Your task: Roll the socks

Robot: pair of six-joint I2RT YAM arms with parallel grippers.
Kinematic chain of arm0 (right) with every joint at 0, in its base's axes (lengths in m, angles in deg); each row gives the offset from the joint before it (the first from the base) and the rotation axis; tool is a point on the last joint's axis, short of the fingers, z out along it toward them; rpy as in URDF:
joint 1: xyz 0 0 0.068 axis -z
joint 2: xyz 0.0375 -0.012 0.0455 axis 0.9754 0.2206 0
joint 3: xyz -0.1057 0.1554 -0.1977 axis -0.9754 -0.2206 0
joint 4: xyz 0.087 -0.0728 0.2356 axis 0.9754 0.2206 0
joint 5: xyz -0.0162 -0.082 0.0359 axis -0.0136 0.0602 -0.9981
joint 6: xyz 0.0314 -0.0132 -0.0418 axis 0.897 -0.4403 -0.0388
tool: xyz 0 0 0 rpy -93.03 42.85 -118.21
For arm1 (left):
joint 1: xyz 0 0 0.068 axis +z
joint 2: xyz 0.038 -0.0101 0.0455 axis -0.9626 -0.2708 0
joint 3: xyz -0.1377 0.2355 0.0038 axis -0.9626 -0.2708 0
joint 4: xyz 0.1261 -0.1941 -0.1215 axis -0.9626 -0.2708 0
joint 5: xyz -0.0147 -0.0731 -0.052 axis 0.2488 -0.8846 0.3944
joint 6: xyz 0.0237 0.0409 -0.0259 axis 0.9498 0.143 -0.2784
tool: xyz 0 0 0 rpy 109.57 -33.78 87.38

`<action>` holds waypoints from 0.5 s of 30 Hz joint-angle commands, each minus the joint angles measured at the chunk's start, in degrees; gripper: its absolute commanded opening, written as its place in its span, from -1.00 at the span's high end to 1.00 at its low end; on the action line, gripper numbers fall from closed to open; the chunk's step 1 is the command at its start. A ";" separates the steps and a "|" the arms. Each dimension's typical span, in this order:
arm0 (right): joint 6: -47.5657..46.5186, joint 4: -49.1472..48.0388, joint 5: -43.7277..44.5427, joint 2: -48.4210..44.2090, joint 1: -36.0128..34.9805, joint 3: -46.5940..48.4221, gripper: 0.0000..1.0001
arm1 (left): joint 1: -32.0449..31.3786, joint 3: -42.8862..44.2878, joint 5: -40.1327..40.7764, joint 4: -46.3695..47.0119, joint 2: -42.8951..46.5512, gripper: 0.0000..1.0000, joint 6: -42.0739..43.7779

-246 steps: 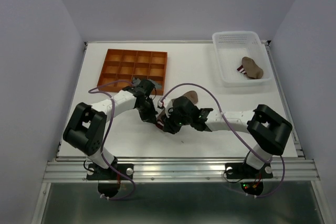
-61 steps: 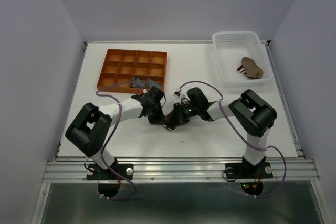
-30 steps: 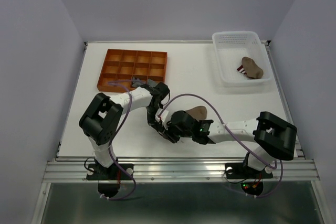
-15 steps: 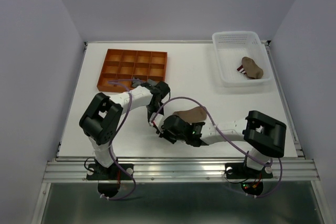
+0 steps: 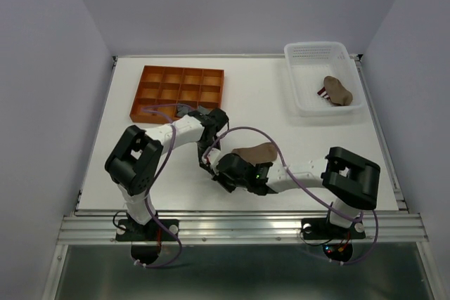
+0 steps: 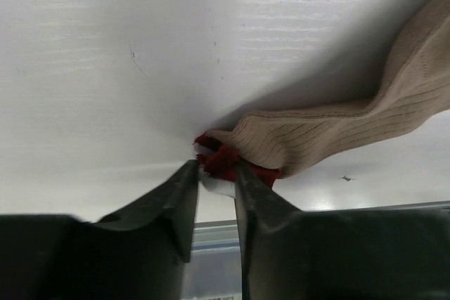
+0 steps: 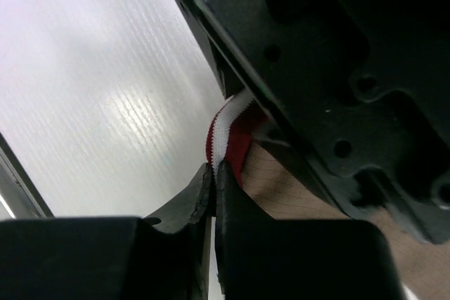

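Observation:
A tan sock [image 5: 254, 152] with a red-white striped cuff lies on the white table [image 5: 140, 166] in front of the arms. My left gripper [image 5: 209, 157] is opening at the cuff; the left wrist view shows its jaws [image 6: 214, 170] parted at the red-white edge, with the tan sock [image 6: 351, 124] running off right. My right gripper [image 5: 222, 175] meets the same cuff from the near side; in the right wrist view its jaws [image 7: 214, 168] are closed on the striped cuff [image 7: 228, 138]. A second tan sock [image 5: 337, 90] lies in the basket. Grey socks [image 5: 190, 110] lie at the tray's near edge.
An orange compartment tray [image 5: 179, 89] stands at the back left. A white plastic basket [image 5: 320, 57] stands at the back right. In the right wrist view the left gripper's black body [image 7: 323, 68] hangs close over the right jaws. Purple cables loop over both arms.
Over the last second the right gripper has closed on the cuff and the tan sock has stayed in place. The left gripper has stayed at the cuff.

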 commanded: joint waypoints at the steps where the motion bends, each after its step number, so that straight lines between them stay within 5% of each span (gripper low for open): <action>1: 6.33 -1.25 -1.84 -0.50 3.35 -0.41 0.99 | 0.22 0.00 3.56 3.34 5.82 0.14 -2.04; 6: 11.07 -6.96 -15.95 -1.21 11.08 -4.01 0.99 | 2.24 0.00 8.57 8.69 10.65 -0.16 -4.50; 15: 17.13 -14.25 -31.44 -0.86 19.35 -6.04 0.99 | 7.68 -5.18 12.72 16.25 18.12 -0.21 -7.76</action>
